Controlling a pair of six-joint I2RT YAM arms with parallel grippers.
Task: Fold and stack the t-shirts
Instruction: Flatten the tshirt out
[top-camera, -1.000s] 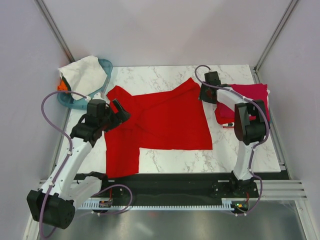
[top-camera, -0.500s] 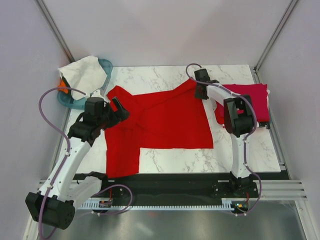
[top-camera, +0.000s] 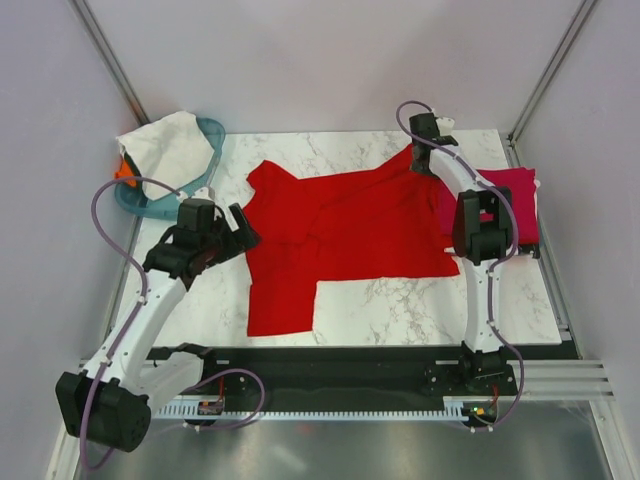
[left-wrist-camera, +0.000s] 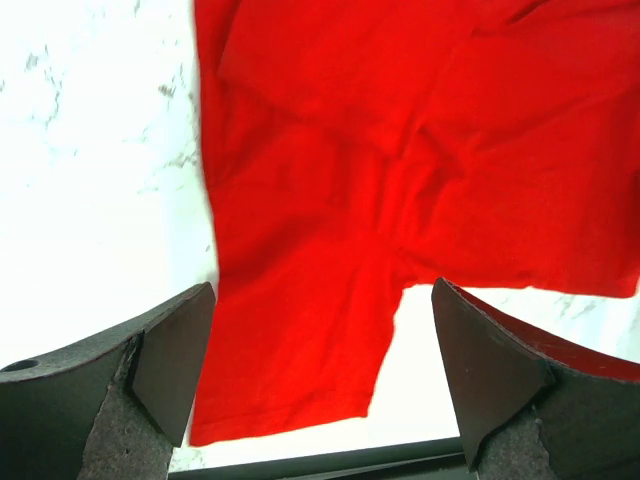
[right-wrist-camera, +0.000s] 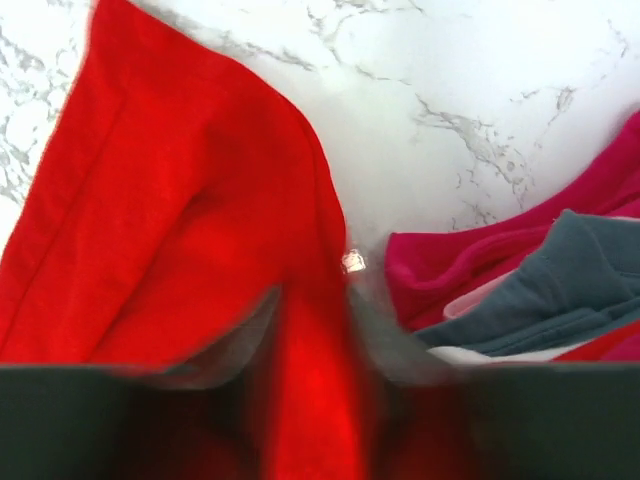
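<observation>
A bright red t-shirt (top-camera: 360, 225) lies spread across the middle of the marble table. My right gripper (top-camera: 416, 156) is at its far right corner and opening around a fold of the red cloth (right-wrist-camera: 170, 200), which runs up between the blurred fingers (right-wrist-camera: 312, 300). My left gripper (top-camera: 243, 228) stands open just left of the shirt's near sleeve (left-wrist-camera: 300, 330), nothing between its fingers (left-wrist-camera: 320, 380). A crimson-pink t-shirt (top-camera: 512, 195) lies bunched at the right, partly under the red one and my right arm. A white t-shirt (top-camera: 165, 150) is heaped on the basket.
The teal basket (top-camera: 135, 202) stands at the far left corner with something orange (top-camera: 123, 170) in it. Grey-blue cloth (right-wrist-camera: 570, 280) shows in the crimson pile. A black strip (top-camera: 350, 360) runs along the table's near edge. Frame posts stand at both back corners.
My right gripper closed on the red shirt's far corner and pulled it back and to the right. The whole shirt slid right, away from my left gripper, which stayed open.
</observation>
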